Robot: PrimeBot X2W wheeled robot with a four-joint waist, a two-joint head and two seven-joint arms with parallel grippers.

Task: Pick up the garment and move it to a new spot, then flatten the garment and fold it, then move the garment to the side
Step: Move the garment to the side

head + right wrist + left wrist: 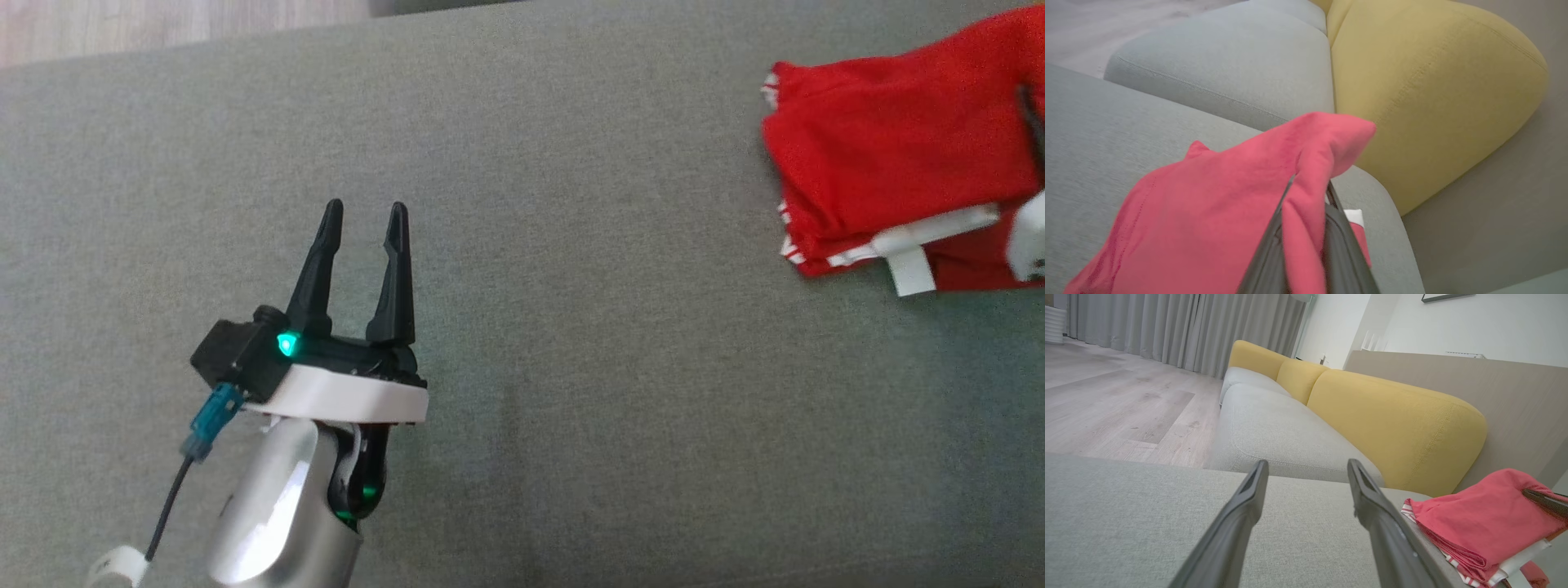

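The garment (pixel 890 155) is red with white striped trim and lies bunched in folded layers at the far right of the grey seat. My right gripper (pixel 1310 188) is shut on an upper fold of the garment (pixel 1208 212), and the cloth is pinched between the two fingers. One of those dark fingers (pixel 1032 114) shows at the right edge of the head view. My left gripper (pixel 365 208) is open and holds nothing, low over the grey fabric well to the left of the garment. In the left wrist view the garment (pixel 1482 522) lies to the right of the left gripper (pixel 1307 463).
The grey seat cushion (pixel 571 327) spreads wide between my left gripper and the garment. Yellow back cushions (pixel 1396 428) and a beige wall panel (pixel 1515 400) stand behind the garment. Wooden floor (pixel 1118 404) and grey curtains (pixel 1167 326) lie beyond the seat's edge.
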